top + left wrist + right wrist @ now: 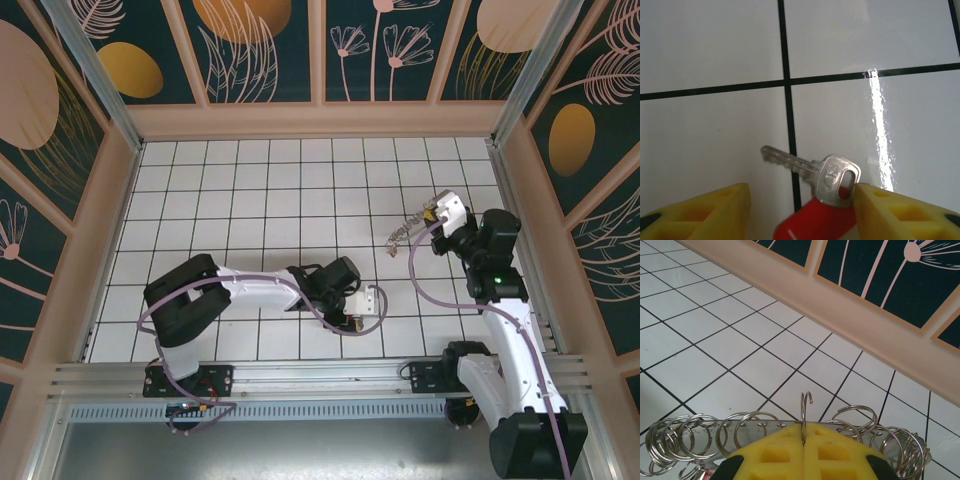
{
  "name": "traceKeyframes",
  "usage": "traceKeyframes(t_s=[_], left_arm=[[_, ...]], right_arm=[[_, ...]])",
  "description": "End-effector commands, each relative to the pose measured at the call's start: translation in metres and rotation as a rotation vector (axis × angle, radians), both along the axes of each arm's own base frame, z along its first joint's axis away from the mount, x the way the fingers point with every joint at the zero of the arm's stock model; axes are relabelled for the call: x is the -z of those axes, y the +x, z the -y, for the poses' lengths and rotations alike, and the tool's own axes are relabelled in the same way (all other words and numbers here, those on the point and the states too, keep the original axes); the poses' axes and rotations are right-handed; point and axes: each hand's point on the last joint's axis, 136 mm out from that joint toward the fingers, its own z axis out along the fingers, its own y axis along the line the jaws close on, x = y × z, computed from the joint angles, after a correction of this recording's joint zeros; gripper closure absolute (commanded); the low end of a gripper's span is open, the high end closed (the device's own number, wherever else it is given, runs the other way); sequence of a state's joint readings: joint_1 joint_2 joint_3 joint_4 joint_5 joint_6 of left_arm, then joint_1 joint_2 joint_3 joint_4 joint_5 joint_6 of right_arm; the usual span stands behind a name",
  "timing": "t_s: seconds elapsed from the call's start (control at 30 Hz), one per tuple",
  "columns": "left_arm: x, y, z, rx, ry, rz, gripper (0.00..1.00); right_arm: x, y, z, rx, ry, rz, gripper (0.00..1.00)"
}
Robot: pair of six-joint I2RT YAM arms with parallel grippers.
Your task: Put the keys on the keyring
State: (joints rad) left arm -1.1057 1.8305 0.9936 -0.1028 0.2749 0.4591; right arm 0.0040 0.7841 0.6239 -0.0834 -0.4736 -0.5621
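1. The left arm (250, 285) is folded low. Its upper link is doubled back over the base at the near left, and its forearm runs right across the white tiled desk (250, 190). The wrist sits near the middle of the near rows.
2. The left tool (800, 197) is angled down at the tiles with its jaws apart. Its right finger (905, 215) touches the edge of the key's head, and the left finger (700, 210) stands clear of it. I record no grip.
3. The key (832, 177) lies flat on the desk between those fingers. Its blade points away and to the left across a black grid line (790, 125). A red plastic piece (812, 225) sits at its head, partly under it.
4. The right arm (500, 330) rises from the near right and reaches toward the far right of the desk, with the wrist turned left.
5. The right tool (804, 440) is closed, pinching a thin wire loop of the keyring (755, 432) between its yellow fingertips.
6. The keyring is a metal strip fringed with many split rings, strung across the front of the right tool. I cannot tell whether it touches the tiles.
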Motion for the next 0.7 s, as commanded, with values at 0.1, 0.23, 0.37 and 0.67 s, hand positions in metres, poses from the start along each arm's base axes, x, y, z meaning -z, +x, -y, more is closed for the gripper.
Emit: traceKeyframes(t_s=[0.1,0.23,0.37,0.67], left_arm=[[0.01,0.031,-0.018,-0.072,0.096,0.171,0.46],[0.019,0.042,-0.039,-0.116,0.143,0.201,0.49],[0.017,0.048,-0.049,-0.164,0.119,0.176,0.5],[-0.019,0.024,-0.048,-0.011,-0.071,0.154,0.47]], right_arm=[[-0.027,-0.005,-0.001,-0.018,0.015,0.074,1.0],[-0.028,-0.006,-0.002,-0.023,0.016,0.077,1.0],[-0.027,-0.006,-0.003,-0.028,0.02,0.078,1.0],[-0.026,-0.007,-0.005,-0.041,0.026,0.073,1.0]])
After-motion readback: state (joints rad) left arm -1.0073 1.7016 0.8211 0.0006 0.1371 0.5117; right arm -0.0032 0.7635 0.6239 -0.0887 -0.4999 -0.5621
